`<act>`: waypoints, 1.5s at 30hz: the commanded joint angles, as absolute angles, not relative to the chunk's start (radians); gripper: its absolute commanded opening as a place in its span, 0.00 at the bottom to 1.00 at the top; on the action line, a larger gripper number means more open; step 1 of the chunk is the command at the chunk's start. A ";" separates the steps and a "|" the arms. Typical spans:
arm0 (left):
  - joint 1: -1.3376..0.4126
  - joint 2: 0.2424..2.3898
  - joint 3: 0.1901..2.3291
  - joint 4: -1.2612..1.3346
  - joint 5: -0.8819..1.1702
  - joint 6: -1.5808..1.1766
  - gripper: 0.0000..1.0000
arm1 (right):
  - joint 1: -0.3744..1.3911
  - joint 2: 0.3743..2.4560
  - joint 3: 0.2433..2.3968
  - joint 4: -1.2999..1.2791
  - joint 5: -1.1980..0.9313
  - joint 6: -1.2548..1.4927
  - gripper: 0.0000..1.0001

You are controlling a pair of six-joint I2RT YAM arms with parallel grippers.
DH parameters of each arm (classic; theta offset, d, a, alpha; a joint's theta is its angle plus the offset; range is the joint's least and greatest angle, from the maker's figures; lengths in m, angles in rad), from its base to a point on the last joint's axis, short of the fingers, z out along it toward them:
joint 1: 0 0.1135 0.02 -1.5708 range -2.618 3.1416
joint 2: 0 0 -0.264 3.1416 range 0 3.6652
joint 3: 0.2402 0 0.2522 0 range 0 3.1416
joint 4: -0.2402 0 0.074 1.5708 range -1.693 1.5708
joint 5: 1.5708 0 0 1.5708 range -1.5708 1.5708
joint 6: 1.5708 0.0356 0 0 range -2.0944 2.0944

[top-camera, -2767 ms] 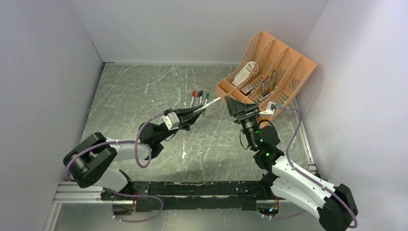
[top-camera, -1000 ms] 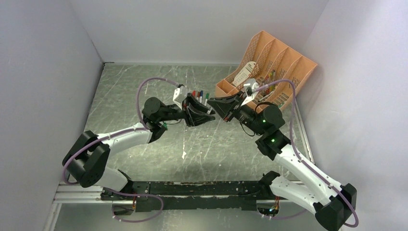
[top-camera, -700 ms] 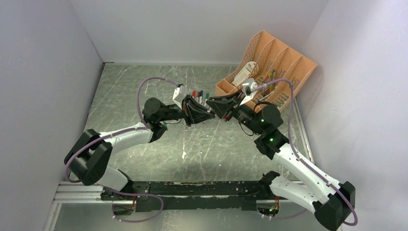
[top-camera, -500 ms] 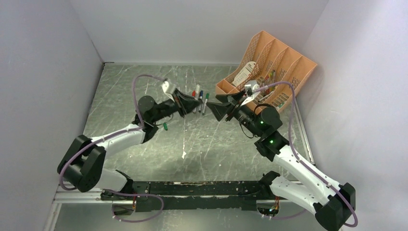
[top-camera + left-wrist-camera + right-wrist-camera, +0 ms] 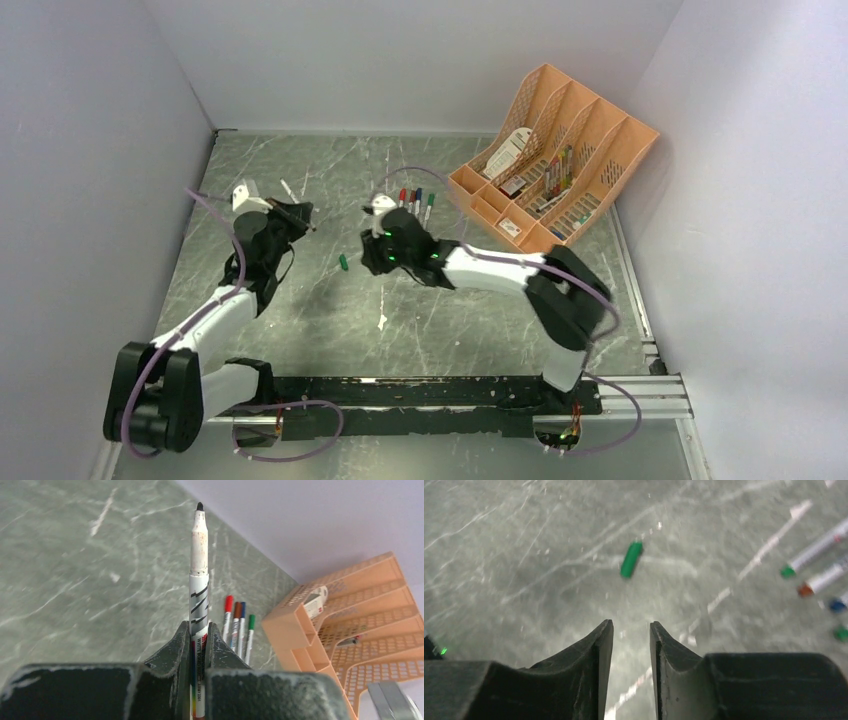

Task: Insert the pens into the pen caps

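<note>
Left pincer (image 5: 199,630) clenched on uncapped pen (image 5: 199,577), barrel print barely legible; right pincer (image 5: 630,627) parted, empty.

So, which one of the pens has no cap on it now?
The pen gripped in the left claw: its dark tip is bare. The four pens lying side by side on the table all wear caps: red, brown, blue and green.

Left tool (image 5: 297,213) gripping pen (image 5: 289,190), green cap (image 5: 342,262) on table (image 5: 300,150), capped pens (image 5: 414,200) beyond
</note>
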State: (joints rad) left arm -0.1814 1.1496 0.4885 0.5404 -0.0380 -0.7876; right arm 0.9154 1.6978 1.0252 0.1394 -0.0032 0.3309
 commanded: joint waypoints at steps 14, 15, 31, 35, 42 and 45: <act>-0.148 0.980 0.427 0.341 -0.151 -0.828 0.07 | 1.012 2.234 1.604 -0.173 0.187 0.276 0.39; -0.149 0.981 0.426 0.342 -0.148 -0.830 0.07 | 1.015 2.240 1.604 -0.171 0.197 0.275 0.38; -0.149 0.992 0.426 0.362 -0.111 -0.810 0.07 | 1.019 2.328 1.670 -0.186 0.238 0.264 0.10; -0.148 1.005 0.411 0.423 -0.045 -0.765 0.07 | 1.014 2.266 1.617 -0.156 0.230 0.282 0.00; -0.153 1.190 0.418 0.766 0.488 -0.746 0.07 | 0.887 1.778 1.130 0.286 0.111 0.415 0.00; -0.194 1.323 0.384 1.121 0.609 -0.888 0.07 | 0.690 1.582 0.874 0.613 -0.106 0.599 0.00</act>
